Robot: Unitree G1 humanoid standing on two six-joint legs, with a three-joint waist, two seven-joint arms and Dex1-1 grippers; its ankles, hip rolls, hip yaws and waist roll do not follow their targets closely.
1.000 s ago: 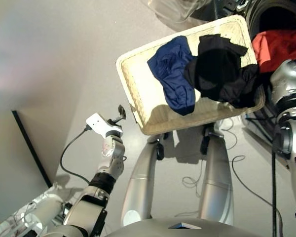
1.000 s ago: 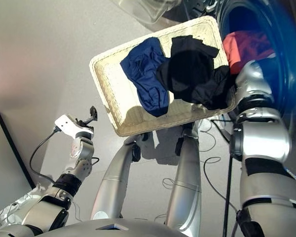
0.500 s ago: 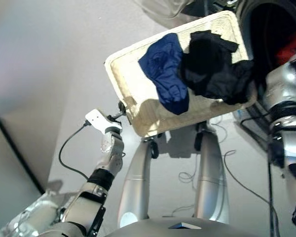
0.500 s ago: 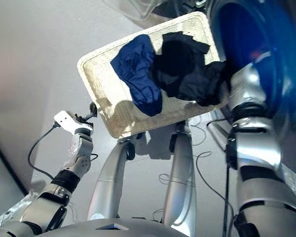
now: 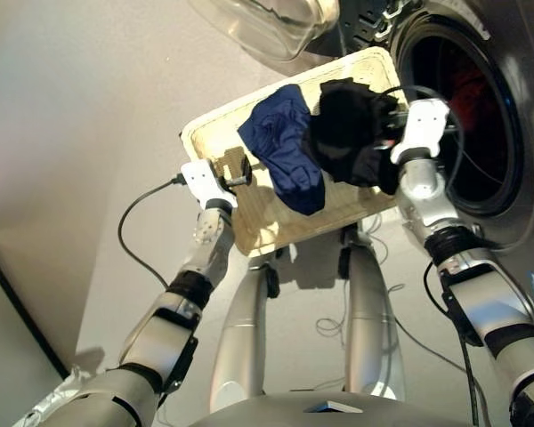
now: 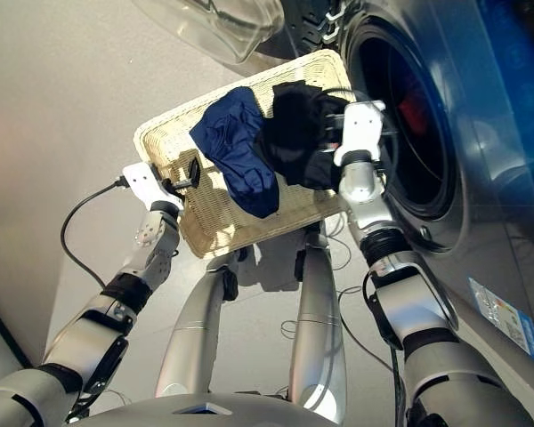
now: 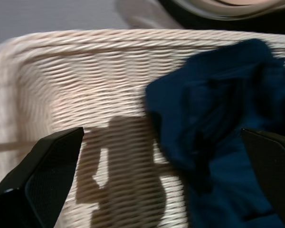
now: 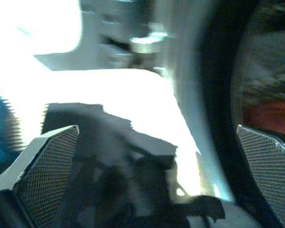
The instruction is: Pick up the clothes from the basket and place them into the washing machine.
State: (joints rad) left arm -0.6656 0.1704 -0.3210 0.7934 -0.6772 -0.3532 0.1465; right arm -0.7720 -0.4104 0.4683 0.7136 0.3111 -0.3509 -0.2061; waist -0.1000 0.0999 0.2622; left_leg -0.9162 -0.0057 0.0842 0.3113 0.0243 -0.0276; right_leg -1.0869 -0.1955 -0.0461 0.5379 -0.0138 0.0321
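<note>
Navy garment (image 5: 285,156) just beside spread left gripper (image 5: 236,171) over basket (image 5: 267,222), black garment (image 5: 347,124) under spread right gripper (image 5: 390,124)

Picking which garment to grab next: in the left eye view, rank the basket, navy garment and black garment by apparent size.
1. basket, clearly largest.
2-3. navy garment and black garment look about alike; the right gripper partly hides the black one, so no ranking.

You are looking at a laundry area. A dark grey front-loading washing machine (image 5: 507,133) stands on the right, its round porthole open and its clear glass door (image 5: 262,22) swung out. A cream wicker basket (image 5: 209,133) of clothes (image 5: 289,151) sits before it. The floor (image 5: 71,133) is plain and pale, with loose black cables (image 5: 338,320) trailing across it.
</note>
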